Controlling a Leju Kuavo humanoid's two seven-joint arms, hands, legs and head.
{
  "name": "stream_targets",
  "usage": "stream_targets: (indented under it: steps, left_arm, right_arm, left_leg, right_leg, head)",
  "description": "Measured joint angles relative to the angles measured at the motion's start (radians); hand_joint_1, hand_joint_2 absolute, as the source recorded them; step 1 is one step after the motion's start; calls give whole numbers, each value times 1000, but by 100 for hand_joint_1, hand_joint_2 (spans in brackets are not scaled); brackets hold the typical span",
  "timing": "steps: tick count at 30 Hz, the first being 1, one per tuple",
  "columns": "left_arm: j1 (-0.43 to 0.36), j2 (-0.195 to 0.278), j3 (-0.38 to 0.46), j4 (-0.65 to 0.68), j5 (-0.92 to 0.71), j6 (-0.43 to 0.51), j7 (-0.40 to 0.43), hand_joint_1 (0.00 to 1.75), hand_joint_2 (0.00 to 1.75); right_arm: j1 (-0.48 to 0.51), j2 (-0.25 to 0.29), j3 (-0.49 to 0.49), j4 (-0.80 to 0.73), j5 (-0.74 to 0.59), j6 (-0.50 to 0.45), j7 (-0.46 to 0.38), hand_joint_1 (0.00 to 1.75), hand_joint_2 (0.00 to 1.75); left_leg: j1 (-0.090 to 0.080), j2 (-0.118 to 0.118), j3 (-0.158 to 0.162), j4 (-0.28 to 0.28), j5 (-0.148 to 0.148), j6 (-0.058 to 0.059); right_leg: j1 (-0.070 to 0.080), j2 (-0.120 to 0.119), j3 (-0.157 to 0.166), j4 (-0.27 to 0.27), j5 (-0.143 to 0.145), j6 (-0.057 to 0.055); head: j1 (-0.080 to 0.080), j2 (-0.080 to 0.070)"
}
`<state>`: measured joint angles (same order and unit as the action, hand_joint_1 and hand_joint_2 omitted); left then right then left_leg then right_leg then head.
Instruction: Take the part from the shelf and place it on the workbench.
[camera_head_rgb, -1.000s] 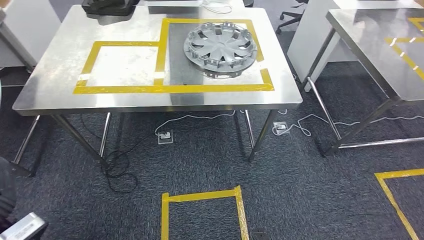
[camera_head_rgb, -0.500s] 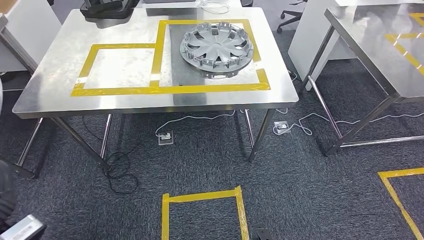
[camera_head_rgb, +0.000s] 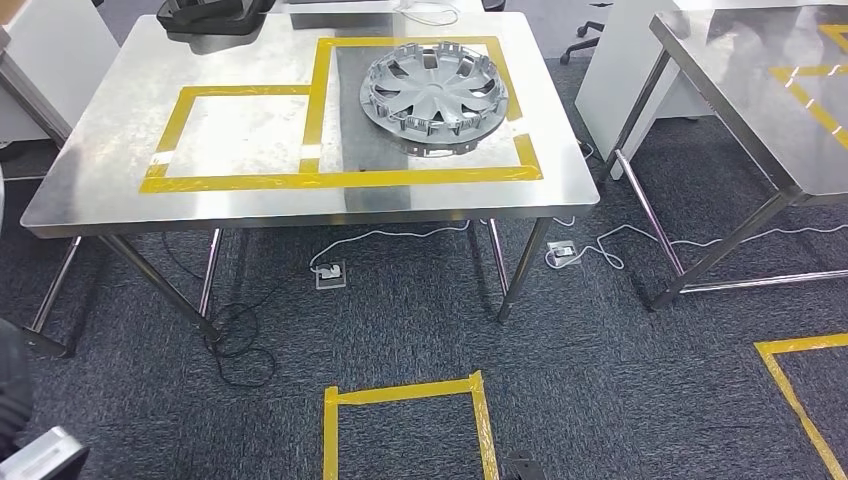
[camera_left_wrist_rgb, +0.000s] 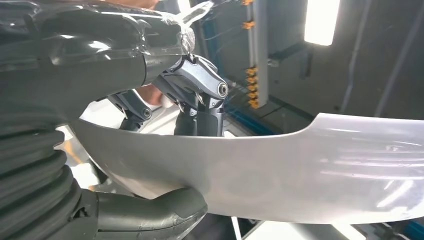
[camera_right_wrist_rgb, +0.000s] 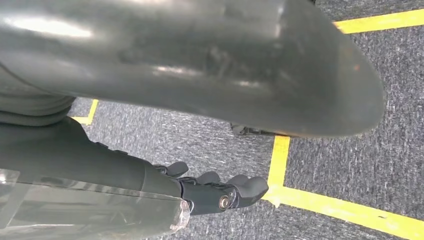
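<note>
- The left hand (camera_left_wrist_rgb: 165, 150) grips a silver curved part (camera_left_wrist_rgb: 280, 170) (thumb under, fingers (camera_left_wrist_rgb: 200, 95) over).
- The right hand (camera_right_wrist_rgb: 210, 192) holds nothing, fingers loosely apart above grey carpet (camera_right_wrist_rgb: 350, 165).

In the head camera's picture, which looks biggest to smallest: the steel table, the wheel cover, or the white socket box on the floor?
1. Steel table
2. Wheel cover
3. Socket box

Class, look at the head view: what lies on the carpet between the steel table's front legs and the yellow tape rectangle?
In the head view, a white floor socket and black cables lie there.
</note>
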<state>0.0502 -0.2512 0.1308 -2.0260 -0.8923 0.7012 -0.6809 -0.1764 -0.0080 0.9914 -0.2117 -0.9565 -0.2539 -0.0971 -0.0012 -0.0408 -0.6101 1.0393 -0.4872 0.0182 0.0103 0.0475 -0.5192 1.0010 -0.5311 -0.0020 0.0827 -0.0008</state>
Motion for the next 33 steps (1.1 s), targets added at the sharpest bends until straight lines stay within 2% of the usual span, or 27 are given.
stream_targets:
  steps: [5, 11, 23, 26, 28, 29, 30, 32, 33]
  left_arm:
    - [0, 3, 1, 1, 0, 0, 33, 175, 175]
    - [-10, 30, -10, 17, -17, 0, 127, 175, 175]
    - [-14, 44, -11, 42, 11, 0, 105, 175, 175]
    - [-14, 44, -10, 44, 15, 0, 103, 175, 175]
    - [-14, 44, -10, 44, 16, 0, 103, 175, 175]
    - [-14, 44, -10, 44, 16, 0, 103, 175, 175]
    - [-14, 44, -10, 44, 16, 0, 104, 175, 175]
    - [-13, 45, -10, 45, 16, 0, 103, 175, 175]
    - [-13, 45, -10, 47, 16, 0, 103, 175, 175]
  right_arm:
    - [5, 0, 0, 0, -4, 2, -3, 0, 0]
    - [12, -1, 0, 0, -8, 7, -8, 0, 0]
    - [15, -2, 0, 0, -7, 7, -13, 0, 0]
    - [15, 0, 0, 0, -6, 8, -13, 0, 0]
    - [14, 0, 0, 0, -5, 8, -14, 0, 0]
    - [14, 0, 0, 0, -5, 8, -14, 0, 0]
    - [13, 0, 0, 0, -5, 8, -14, 0, 0]
    - [12, 0, 0, 0, -5, 9, -15, 0, 0]
    - [13, 0, 0, 0, -5, 9, -15, 0, 0]
  left_leg:
    - [0, 0, 0, 0, 0, 1]
    - [0, -3, 0, 0, 0, 1]
    - [0, -4, 0, 0, -1, 1]
    - [-5, -4, 2, -2, -4, 11]
    - [0, -2, 17, -22, 1, 20]
    - [3, 0, 26, -34, 4, 23]
    - [6, 3, 35, -42, 6, 25]
    - [6, 10, 44, -45, 2, 26]
    - [7, 12, 48, -45, -1, 24]
  right_leg:
    - [0, 0, 0, -1, 0, 0]
    - [0, 0, 1, -1, 0, 0]
    - [0, 0, 1, -2, 0, 0]
    - [-4, 0, 4, -12, 1, 11]
    - [-5, -7, 6, -10, -5, 20]
    - [-5, -14, -2, 12, -19, 24]
    - [-7, -23, -22, 56, -42, 28]
    - [-12, -35, -92, 185, -99, 36]
    - [-16, -37, -125, 238, -112, 41]
  head:
    - [0, 0]
    - [0, 0]
    - [0, 0]
    - [-2, 0]
    - [-4, 0]
    - [-2, 0]
    - [1, 0]
    - [7, 0]
    - [8, 0]
